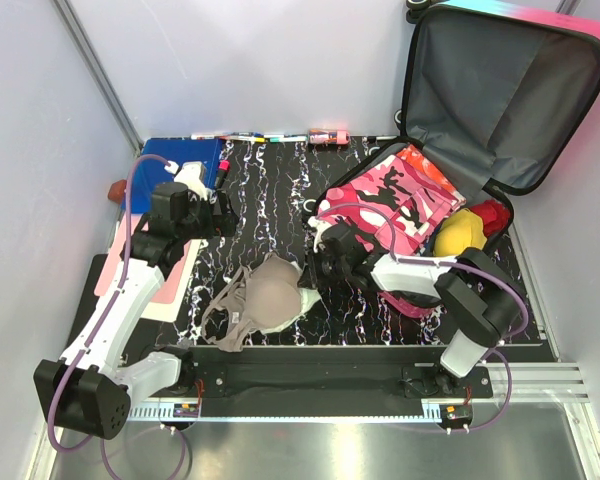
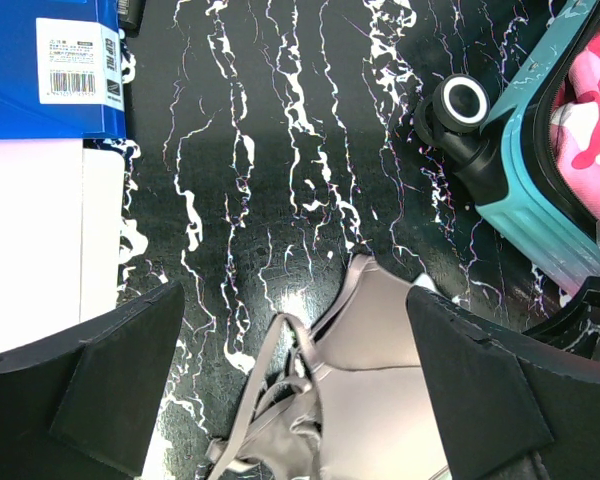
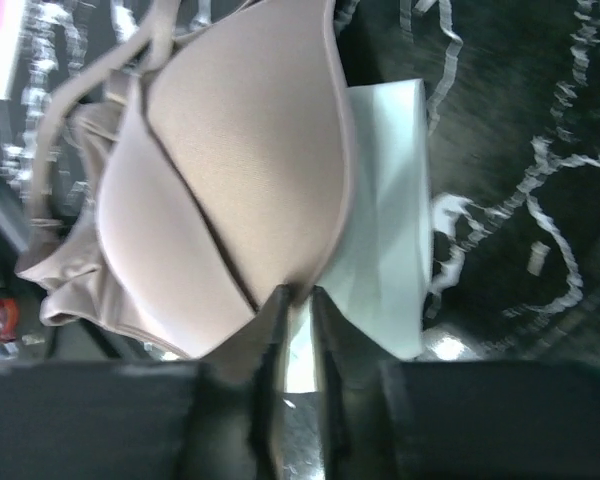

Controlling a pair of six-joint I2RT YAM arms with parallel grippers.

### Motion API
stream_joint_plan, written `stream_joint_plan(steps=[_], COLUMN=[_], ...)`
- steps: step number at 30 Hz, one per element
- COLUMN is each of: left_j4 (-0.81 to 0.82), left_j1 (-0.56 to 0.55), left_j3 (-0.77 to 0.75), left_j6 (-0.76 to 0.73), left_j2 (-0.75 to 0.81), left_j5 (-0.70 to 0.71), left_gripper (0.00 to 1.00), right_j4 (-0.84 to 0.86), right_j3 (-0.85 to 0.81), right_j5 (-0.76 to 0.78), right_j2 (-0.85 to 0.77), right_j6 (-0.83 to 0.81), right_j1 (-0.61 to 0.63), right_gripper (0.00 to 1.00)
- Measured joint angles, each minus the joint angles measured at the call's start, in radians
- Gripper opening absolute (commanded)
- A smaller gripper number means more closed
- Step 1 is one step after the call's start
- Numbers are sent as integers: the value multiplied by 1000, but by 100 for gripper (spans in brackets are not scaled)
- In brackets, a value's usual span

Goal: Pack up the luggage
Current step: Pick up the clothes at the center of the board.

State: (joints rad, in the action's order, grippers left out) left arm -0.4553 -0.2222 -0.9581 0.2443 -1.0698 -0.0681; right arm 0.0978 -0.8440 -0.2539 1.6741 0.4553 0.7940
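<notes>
The luggage (image 1: 500,90) lies open at the back right with its grey-lined lid up; its teal shell and a black wheel show in the left wrist view (image 2: 510,170). Inside are a pink camouflage garment (image 1: 400,200), a yellow item (image 1: 460,232) and a red item (image 1: 492,213). A beige bra (image 1: 265,300) lies on the black marbled mat. My right gripper (image 1: 318,265) is at the bra's right edge, its jaws pinched on the cup's rim (image 3: 298,300). My left gripper (image 1: 220,215) hovers wide open over the mat, with the bra (image 2: 380,340) below its fingers.
A white folded item (image 3: 390,200) lies under the bra. A blue folder (image 1: 180,160) and pink and white sheets (image 1: 145,280) lie at the left. Markers (image 1: 250,137) and a pink tube (image 1: 328,135) lie along the back wall. A red thing (image 1: 115,190) sits at the far left.
</notes>
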Motion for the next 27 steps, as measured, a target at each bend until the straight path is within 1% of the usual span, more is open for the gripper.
stream_joint_plan(steps=[1,2,3,10,16,17,18,19,21,22,24,25,27], left_j4=[0,0,0,0,0,0,0,0,0,0,0,0,0], left_j1=[0,0,0,0,0,0,0,0,0,0,0,0,0], left_j3=[0,0,0,0,0,0,0,0,0,0,0,0,0], left_j6=[0,0,0,0,0,0,0,0,0,0,0,0,0], left_j2=[0,0,0,0,0,0,0,0,0,0,1,1,1], left_j5=[0,0,0,0,0,0,0,0,0,0,0,0,0], left_gripper=[99,99,99,99,99,99,99,99,99,99,99,99,99], right_j4=[19,35,53,101,105,111,119,125,126,126,130,132,132], right_j3=[1,1,2,3,3,3,3,3,3,5,14,26,47], right_j5=[-13,-26,-37,-76,-102,-107,-109,-114,-126,-132,-140,-145,-151], right_j2=[3,7,11,8,-48,-58,-65,-68,-68,-68,-68,-68,-68], right_j6=[8,15,23,47,56,57,58,58,69,69,79,79,88], right_j1=[0,0,0,0,0,0,0,0,0,1,1,1,1], right_gripper=[12,5,0,0,0,3,9,26,37,49,55,60,61])
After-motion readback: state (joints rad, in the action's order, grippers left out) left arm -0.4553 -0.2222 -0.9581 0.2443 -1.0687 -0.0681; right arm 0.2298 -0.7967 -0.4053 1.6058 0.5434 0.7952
